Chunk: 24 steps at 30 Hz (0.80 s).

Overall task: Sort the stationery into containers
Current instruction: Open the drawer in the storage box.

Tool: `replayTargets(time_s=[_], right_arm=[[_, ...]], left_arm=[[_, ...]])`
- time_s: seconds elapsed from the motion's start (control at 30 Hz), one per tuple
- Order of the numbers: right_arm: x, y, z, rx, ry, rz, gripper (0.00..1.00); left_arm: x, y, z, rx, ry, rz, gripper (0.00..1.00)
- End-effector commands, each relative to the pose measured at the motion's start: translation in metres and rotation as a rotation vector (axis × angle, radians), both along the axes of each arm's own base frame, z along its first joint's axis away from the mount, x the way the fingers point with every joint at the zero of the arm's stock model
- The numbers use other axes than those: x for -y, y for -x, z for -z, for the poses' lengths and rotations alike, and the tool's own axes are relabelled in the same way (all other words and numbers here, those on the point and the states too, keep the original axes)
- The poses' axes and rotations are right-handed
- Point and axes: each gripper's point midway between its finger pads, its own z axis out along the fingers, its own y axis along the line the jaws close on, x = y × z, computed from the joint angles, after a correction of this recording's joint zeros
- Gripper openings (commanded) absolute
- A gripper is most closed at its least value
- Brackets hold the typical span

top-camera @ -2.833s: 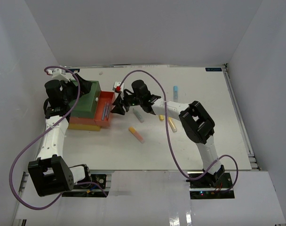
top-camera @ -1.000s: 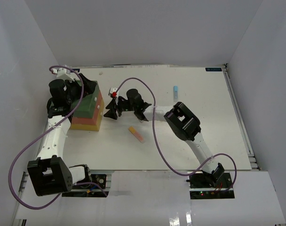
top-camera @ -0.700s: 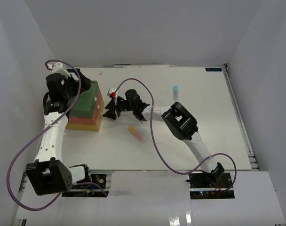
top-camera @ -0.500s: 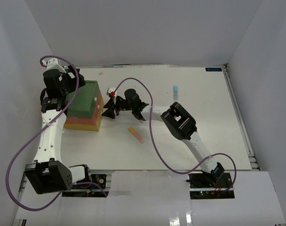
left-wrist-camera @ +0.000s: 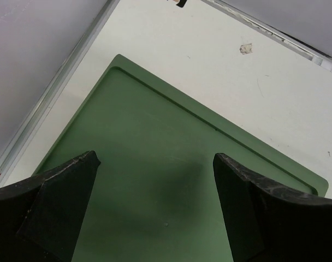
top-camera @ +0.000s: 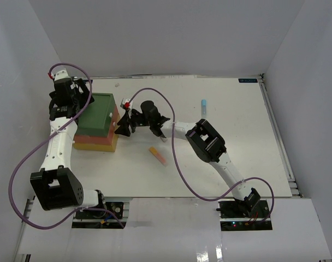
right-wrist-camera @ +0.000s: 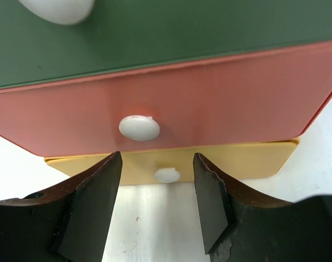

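Right claw (right-wrist-camera: 155,159) stands with its two fingers apart, clamped on nothing. It is low before the front of the yellow bin (right-wrist-camera: 237,158), whose white knob (right-wrist-camera: 167,175) shows in the gap between them. Above that comes the red bin (right-wrist-camera: 220,98) with a second knob (right-wrist-camera: 139,127), and above it the green bin (right-wrist-camera: 209,27) with a third knob (right-wrist-camera: 57,6). That makes three bins in one stack (top-camera: 95,141) and three knobs, with all fronts flush. A few seconds ago the red bin was pulled out with pens lying in it; now it is shut.

On the worktop (top-camera: 237,158), nearest the front edge, one orange-and-pink marker (top-camera: 158,155) lies alone, well apart from the stack. Only two markers can be counted in the open. The yellow ones seen earlier beside the right arm (top-camera: 209,144) are out of sight now.

Farther back the left claw (left-wrist-camera: 155,162) has its fingers wide apart and holds nothing. It hangs over the far left part of the green bin's flat top; earlier it was nearer the middle.

Farther still one blue marker (top-camera: 203,103) lies by itself toward the far right. At the far edge a small dark label (top-camera: 247,81) carries writing too small to read.
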Motion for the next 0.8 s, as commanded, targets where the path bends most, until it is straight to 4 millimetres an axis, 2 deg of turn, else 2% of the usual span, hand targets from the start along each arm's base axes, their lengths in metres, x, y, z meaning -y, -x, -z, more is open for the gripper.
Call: replayTargets(time_s=[0.0,0.27,0.53,0.77], right_arm=[[-0.004,0.005,0.007,-0.075,0.013,-0.01,0.61],[-0.003,0.013,0.009,-0.142,0.027,-0.036,0.61],[-0.008,0.012,0.018,-0.201,0.034,-0.048,0.61],[-0.011,0.009,0.016,-0.205,0.024,-0.038,0.57]], left_arm=[[-0.003,0.004,-0.003,-0.01,-0.007,-0.008,0.98],[0.007,0.005,0.013,-0.033,0.038,0.028,0.98],[0.016,0.008,0.02,-0.032,0.074,0.063,0.98],[0.027,0.011,0.023,-0.019,0.114,0.095,0.98]])
